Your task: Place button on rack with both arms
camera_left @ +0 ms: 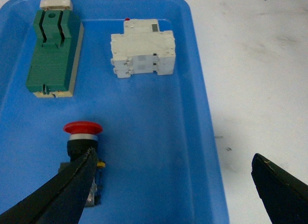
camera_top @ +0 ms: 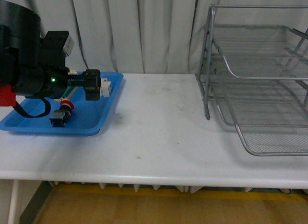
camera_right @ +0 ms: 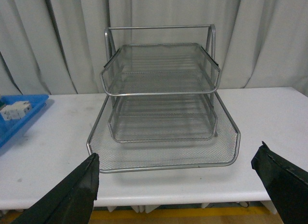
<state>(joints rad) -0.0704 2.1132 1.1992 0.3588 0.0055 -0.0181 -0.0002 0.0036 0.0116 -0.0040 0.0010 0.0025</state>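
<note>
Blue flat plastic tray [camera_top: 98,122] at the left end of the white counter [camera_top: 159,137] holds the small emergency-stop button [camera_left: 83,129]. It has a red mushroom cap, silver collar and dark body, and seems to lie on its side in the tray's front half, well apart from the silver wire-mesh three-tier rack [camera_top: 260,89] at the far right. Left claw [camera_left: 173,157] hangs over the tray, spread wide, gripping nothing. One finger [camera_left: 62,185] overlaps the button's body; the other sits past the tray rim over bare counter. Right claw [camera_right: 178,154] is also wide apart and empty, facing the rack.

Risks: the left claw is off-centre, so closing from here would likely shove the button sideways or catch the tray rim instead of gripping. The rounded cap could slip, the light tray could slide, and a pass between arms could drop the button.

Hard to tell: whether that finger touches the button or hovers above it — it hides the lower body. In the front view the left arm covers part of the tray, the right arm is absent, and the rack is cut off at the right edge.
</note>
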